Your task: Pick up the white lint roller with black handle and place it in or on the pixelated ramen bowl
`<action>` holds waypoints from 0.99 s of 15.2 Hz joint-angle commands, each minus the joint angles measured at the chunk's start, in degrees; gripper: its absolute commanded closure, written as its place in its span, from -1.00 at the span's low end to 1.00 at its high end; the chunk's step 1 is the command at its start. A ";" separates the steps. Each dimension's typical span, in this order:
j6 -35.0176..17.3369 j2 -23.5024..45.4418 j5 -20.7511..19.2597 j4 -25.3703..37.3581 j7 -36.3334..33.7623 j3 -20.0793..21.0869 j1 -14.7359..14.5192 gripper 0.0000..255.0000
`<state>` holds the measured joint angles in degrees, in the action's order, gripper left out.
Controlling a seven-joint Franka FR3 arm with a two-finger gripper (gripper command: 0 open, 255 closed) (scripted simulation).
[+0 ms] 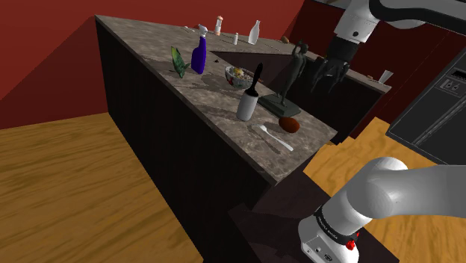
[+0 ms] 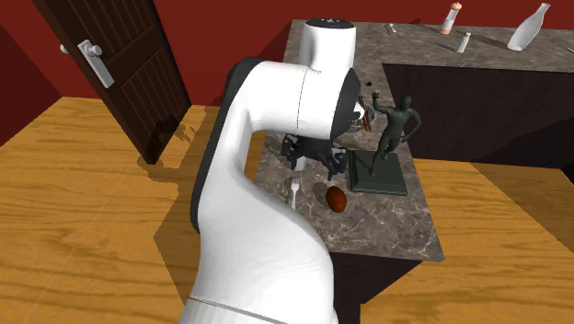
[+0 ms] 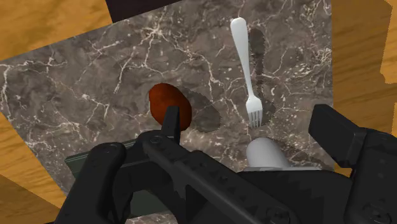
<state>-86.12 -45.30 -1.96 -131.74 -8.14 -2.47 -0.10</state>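
The lint roller (image 1: 249, 103) stands upright on the marble counter (image 1: 149, 45), white body below and black handle (image 1: 257, 76) above. Just behind it sits the patterned ramen bowl (image 1: 237, 75) with food drawn inside. My gripper (image 1: 326, 82) hangs open and empty, well above the counter, at the shoulder view's right of a dark figure statue (image 1: 290, 81). In the wrist view the roller's white body (image 3: 267, 154) shows below the hand, next to the right finger (image 3: 347, 140). Dark shapes lie across the middle between the fingers. In the second exterior view my arm hides the roller.
A brown oval object (image 1: 289, 124) and a white fork (image 1: 273, 139) lie near the counter's near end. A blue spray bottle (image 1: 199, 56) and a green item (image 1: 178, 61) stand beyond the bowl. Small bottles (image 1: 255, 31) line the far edge. A wooden door (image 2: 120, 64) stands by the wood floor.
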 commanded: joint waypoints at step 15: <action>-50.15 8.23 8.59 -15.87 3.14 -2.04 -5.40 -1.00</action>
<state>-132.15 -38.47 5.80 -147.23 -5.54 -4.24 -4.86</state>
